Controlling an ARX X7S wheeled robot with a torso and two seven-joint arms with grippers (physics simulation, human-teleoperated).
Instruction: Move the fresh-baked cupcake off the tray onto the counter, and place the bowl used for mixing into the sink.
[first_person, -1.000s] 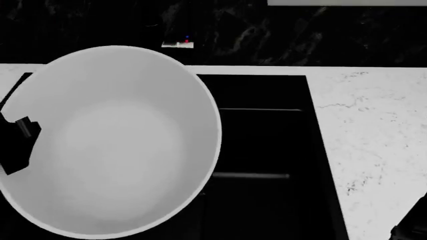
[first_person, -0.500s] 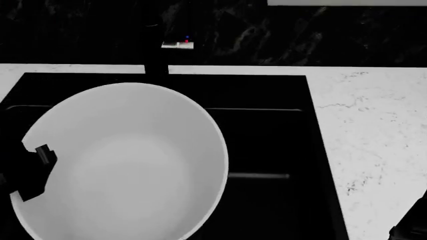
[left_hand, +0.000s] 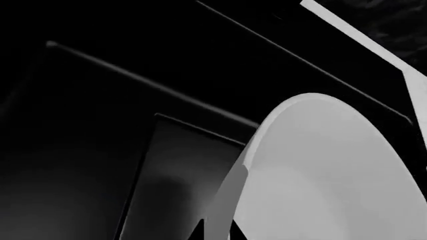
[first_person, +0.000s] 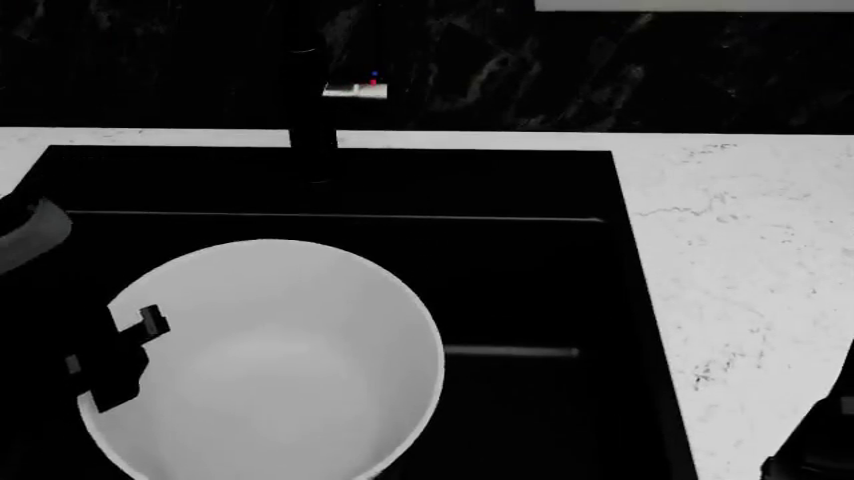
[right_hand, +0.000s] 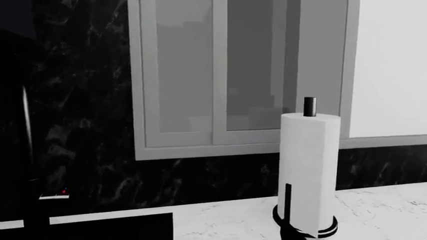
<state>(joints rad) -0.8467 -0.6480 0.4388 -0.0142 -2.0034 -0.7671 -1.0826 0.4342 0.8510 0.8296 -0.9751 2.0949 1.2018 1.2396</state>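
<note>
The left tool (first_person: 114, 365) is clamped on the bowl's (first_person: 267, 370) rim inside the sink (first_person: 534, 280); right tool's state unclear.

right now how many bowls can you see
1. The white bowl sits low inside the black sink, at its left side, with the left gripper on its left rim. No other bowl shows, though the views are narrow.

Kitchen: black sink (first_person: 534, 190) with faucet (first_person: 315, 120) in marble counter (first_person: 747, 260), dark stone backsplash, window (right_hand: 240, 75), paper towel roll (right_hand: 308, 170).
</note>
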